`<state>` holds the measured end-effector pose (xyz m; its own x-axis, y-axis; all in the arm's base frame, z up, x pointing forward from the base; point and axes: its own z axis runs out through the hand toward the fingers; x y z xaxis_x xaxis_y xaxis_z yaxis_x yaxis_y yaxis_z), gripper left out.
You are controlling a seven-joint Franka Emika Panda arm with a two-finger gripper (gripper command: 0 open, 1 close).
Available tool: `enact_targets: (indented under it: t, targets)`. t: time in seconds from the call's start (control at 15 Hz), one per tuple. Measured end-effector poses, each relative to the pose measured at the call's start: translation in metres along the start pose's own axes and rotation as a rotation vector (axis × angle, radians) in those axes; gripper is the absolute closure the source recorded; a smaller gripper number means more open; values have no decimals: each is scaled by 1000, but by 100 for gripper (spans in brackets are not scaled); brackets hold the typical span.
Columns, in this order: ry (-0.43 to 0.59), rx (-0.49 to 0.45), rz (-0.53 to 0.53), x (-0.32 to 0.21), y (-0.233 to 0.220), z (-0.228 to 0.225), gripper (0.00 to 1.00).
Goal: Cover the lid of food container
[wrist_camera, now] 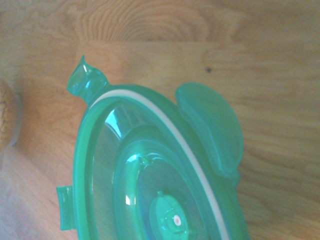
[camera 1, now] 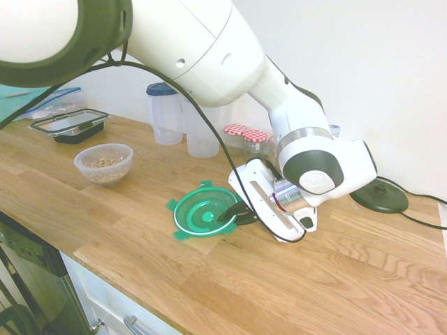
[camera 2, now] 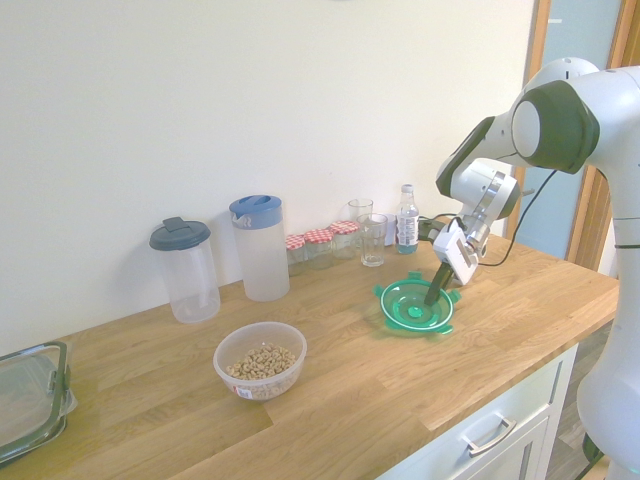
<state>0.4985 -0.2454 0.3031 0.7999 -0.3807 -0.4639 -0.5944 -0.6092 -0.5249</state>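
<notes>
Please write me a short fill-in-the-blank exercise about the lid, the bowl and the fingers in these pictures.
1. The lid is coloured ____.
2. The fingers are shut on the lid's ____.
3. The bowl of cereal has no ____ on it yet.
4. Lid and bowl stand ____ from each other on the wooden counter.

Missing words: green; rim; lid; apart

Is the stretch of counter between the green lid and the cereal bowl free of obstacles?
Yes. Only bare wood lies between the lid, gripped at its rim by the gripper, and the food container. The pitchers stand further back.
</notes>
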Motion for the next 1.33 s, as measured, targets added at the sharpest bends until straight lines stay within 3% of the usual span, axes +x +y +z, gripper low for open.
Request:
enact_targets:
  t: [0.2,0.47,0.73,1.0,1.33]
  targets:
    - [85,-45,-34,-34,-31,-48,100]
    - [250,-245,-50,-93,-80,-98,100]
    - [424,-447,-75,-155,-170,-112,100]
    - [607,-644,-114,-186,-251,-77,100]
    - [872,-852,-155,-253,-349,6,100]
